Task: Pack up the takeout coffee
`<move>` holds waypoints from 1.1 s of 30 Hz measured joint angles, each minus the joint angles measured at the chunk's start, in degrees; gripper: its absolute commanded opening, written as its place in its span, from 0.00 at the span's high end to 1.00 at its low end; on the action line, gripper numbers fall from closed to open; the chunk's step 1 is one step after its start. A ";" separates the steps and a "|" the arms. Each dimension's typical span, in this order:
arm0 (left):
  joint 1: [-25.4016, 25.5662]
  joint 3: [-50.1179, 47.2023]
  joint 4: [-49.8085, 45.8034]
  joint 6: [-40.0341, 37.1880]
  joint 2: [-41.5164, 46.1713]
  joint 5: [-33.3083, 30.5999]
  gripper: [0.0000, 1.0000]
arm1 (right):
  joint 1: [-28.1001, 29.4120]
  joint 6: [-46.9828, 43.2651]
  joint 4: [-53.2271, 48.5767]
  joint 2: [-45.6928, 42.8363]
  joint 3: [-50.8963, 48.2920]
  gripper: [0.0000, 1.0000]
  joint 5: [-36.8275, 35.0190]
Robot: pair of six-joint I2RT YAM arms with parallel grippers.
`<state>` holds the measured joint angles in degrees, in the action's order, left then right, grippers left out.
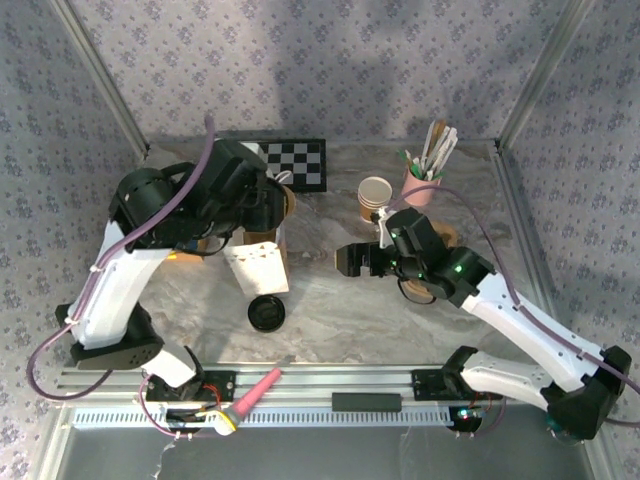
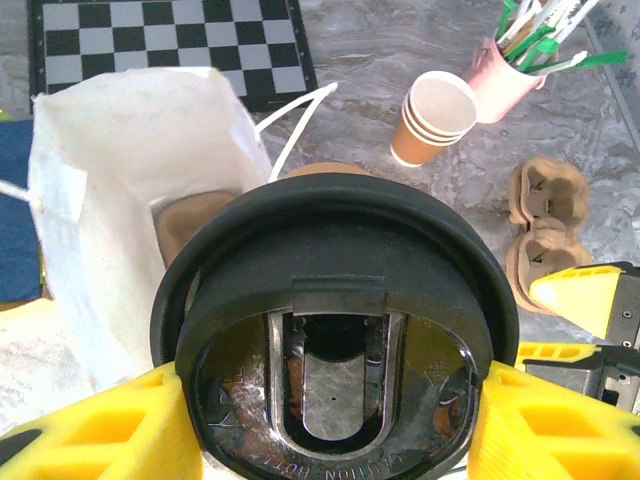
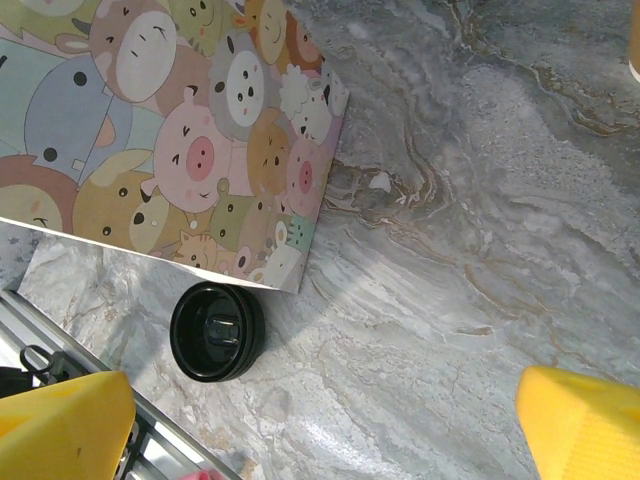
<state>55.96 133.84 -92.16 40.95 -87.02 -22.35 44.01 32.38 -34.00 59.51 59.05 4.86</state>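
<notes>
The takeout coffee, a tan cup of which a sliver (image 2: 325,169) shows, wears a black lid (image 2: 335,290) marked "caution hot". My left gripper (image 2: 330,430) is shut on it, a yellow finger (image 2: 90,430) pressing each side. It hangs over the open mouth of a white paper bag (image 2: 110,150). From the top the left gripper (image 1: 270,195) sits above that bag (image 1: 258,262). My right gripper (image 1: 350,260) hovers open over bare table, right of the bag's cartoon-animal side (image 3: 170,130), nothing between its fingers (image 3: 60,420).
A loose black lid (image 1: 267,312) lies in front of the bag. A stack of paper cups (image 1: 375,197), a pink cup of stirrers (image 1: 425,180) and a cardboard carrier (image 2: 545,225) stand at the back right. A checkerboard (image 1: 300,160) lies behind the bag.
</notes>
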 measured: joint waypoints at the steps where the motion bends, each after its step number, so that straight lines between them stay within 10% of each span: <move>1: -0.07 -0.87 0.00 0.31 0.79 -0.15 0.44 | 0.26 -0.07 0.02 0.33 0.20 0.00 -0.15; 33: -19.39 -14.75 -0.02 -4.68 -4.33 12.74 0.45 | 3.89 -0.26 0.39 1.90 0.57 0.00 -4.66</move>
<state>36.58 119.09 -92.18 36.27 -91.35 -9.61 47.90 32.12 -33.61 61.41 59.61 0.21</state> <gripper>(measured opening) 0.569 0.999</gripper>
